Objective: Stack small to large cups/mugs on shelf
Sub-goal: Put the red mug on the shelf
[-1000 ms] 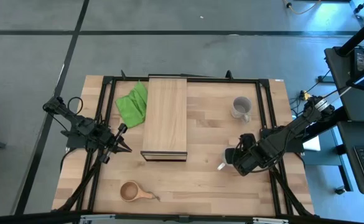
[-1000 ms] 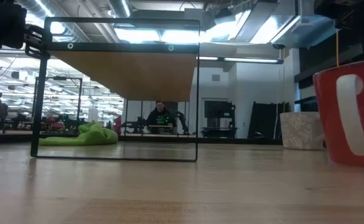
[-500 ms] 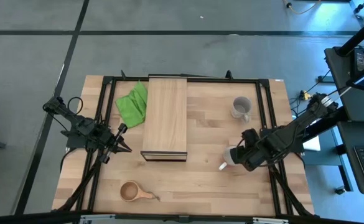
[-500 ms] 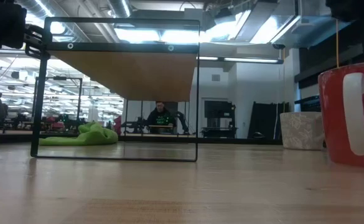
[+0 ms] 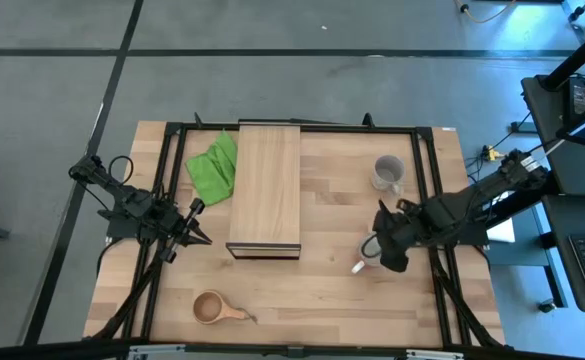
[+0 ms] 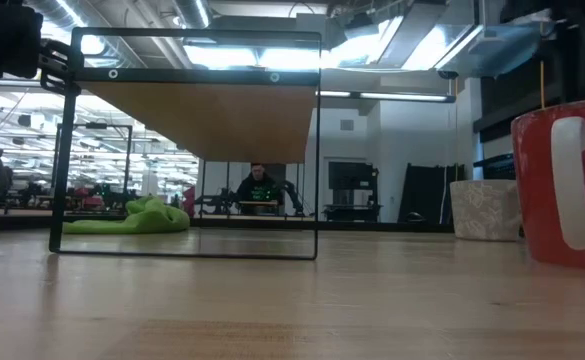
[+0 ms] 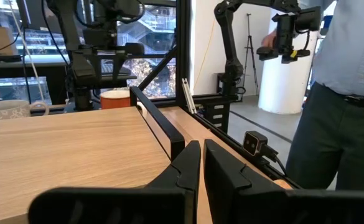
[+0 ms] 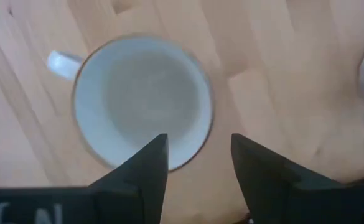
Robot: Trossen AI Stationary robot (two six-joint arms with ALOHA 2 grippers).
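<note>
Nearest us the small wooden cup (image 5: 210,307) lies at the table's front edge, well apart from everything; farther in, our right gripper (image 8: 198,163) hangs above the red mug (image 8: 143,101), fingers spread over its rim and white inside, gripping nothing; the mug stands upright on the table (image 5: 332,290). Our left gripper (image 7: 198,163) waits at the table's left side with fingers closed and empty; beyond stand the shelf (image 5: 265,188), the grey mug (image 5: 387,173) and the green cloth (image 5: 213,165).
</note>
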